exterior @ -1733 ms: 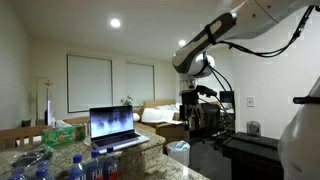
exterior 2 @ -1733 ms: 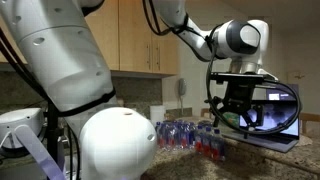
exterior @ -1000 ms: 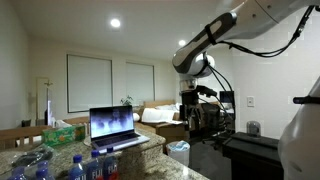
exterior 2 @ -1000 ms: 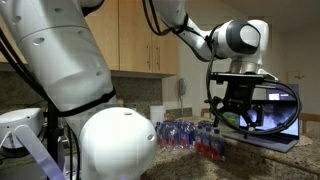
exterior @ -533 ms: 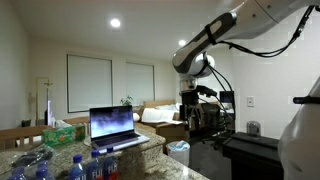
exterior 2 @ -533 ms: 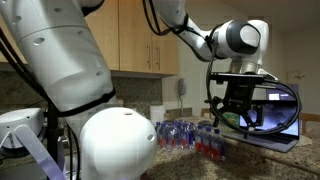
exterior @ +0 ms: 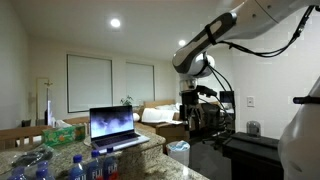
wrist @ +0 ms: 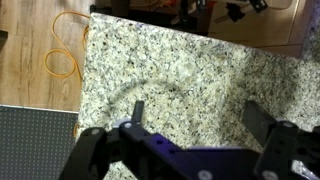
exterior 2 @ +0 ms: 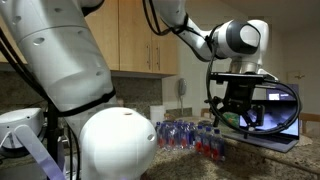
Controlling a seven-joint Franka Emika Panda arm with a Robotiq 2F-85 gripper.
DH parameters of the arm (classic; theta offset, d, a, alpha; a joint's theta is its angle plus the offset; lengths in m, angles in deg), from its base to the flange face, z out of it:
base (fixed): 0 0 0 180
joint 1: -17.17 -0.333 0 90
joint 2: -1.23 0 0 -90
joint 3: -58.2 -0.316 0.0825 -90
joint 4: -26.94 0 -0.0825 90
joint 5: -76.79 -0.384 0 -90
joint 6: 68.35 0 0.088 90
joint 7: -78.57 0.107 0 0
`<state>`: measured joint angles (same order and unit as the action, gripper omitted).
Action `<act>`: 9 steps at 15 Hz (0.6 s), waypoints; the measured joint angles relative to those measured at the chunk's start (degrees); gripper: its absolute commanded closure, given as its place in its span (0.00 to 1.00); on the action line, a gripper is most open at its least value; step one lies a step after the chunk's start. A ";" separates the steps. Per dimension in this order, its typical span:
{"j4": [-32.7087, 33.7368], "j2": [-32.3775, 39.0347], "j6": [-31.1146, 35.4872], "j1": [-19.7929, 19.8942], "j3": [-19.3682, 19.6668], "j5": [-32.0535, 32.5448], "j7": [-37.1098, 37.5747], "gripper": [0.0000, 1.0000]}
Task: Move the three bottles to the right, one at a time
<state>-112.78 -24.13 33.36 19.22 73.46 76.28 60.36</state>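
Observation:
The many bottles (exterior: 96, 166), clear with blue caps and red-and-blue labels, stand together on the granite counter in front of the laptop. In an exterior view they show as a cluster (exterior 2: 207, 142) beneath the arm. My gripper (exterior: 200, 126) hangs well above the counter, off to the side of the bottles; it also shows in an exterior view (exterior 2: 233, 120). In the wrist view the gripper (wrist: 200, 116) is open and empty, with only bare granite between its fingers (wrist: 138, 112). The bottles are out of the wrist view.
An open laptop (exterior: 113, 127) stands behind the bottles and also shows in an exterior view (exterior 2: 280, 112). A crinkled clear plastic bundle (exterior: 30, 164) lies beside them. A yellow cable (wrist: 64, 58) lies on the wood floor past the counter edge.

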 measured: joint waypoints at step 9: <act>0.13 -0.51 1.49 0.27 -1.31 -0.27 0.05 0.00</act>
<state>-112.65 -24.65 34.84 19.50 72.16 76.02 60.41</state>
